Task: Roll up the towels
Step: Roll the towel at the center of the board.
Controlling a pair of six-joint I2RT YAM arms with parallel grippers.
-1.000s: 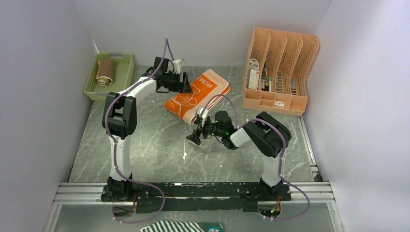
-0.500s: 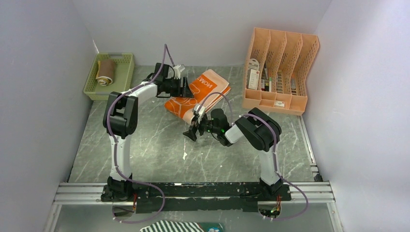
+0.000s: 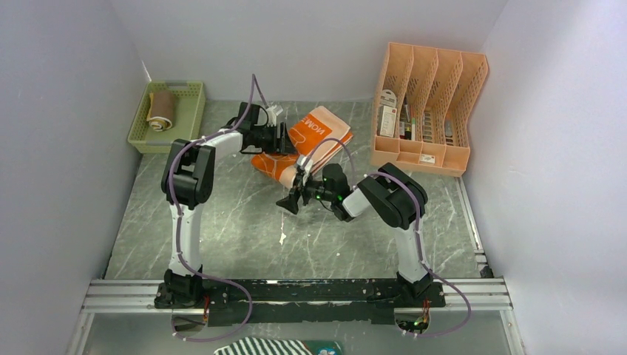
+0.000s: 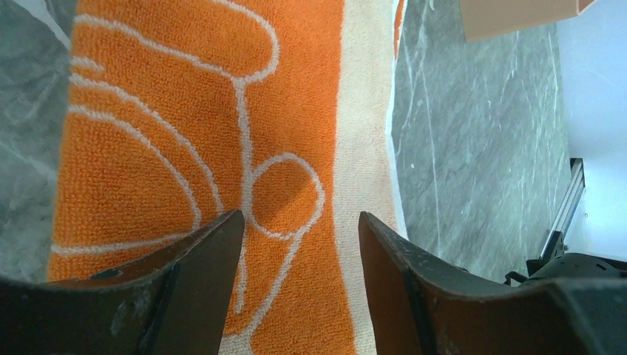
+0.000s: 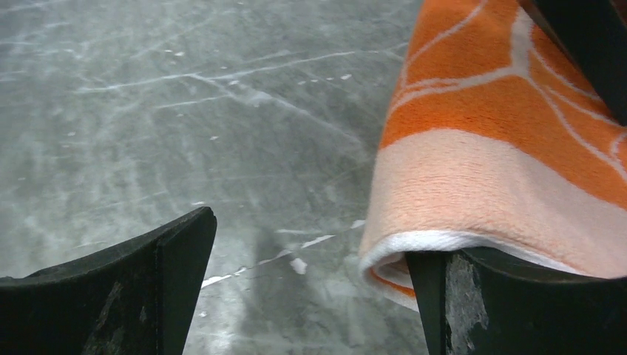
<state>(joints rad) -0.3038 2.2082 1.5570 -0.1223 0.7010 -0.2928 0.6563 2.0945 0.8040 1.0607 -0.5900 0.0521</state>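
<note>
The orange towel (image 3: 314, 137) with white outline drawing and lettering lies folded on the table's far middle. My left gripper (image 3: 284, 139) is open just above its left part; in the left wrist view the fingers (image 4: 214, 251) straddle the orange towel (image 4: 185, 133). My right gripper (image 3: 290, 201) is open at the towel's near corner; in the right wrist view its right finger (image 5: 503, 303) sits under the folded peach edge of the towel (image 5: 488, 185), and the left finger is over bare table. The yellow-tan towel (image 3: 160, 109) lies rolled in the green basket (image 3: 191, 111).
An orange file organizer (image 3: 427, 103) with small items stands at the back right. The basket is at the back left against the wall. White walls close in the marble table (image 3: 236, 222) on three sides.
My right gripper has moved left and a little farther, up to the towel's near corner. My left gripper has shifted slightly right and nearer over the towel.
</note>
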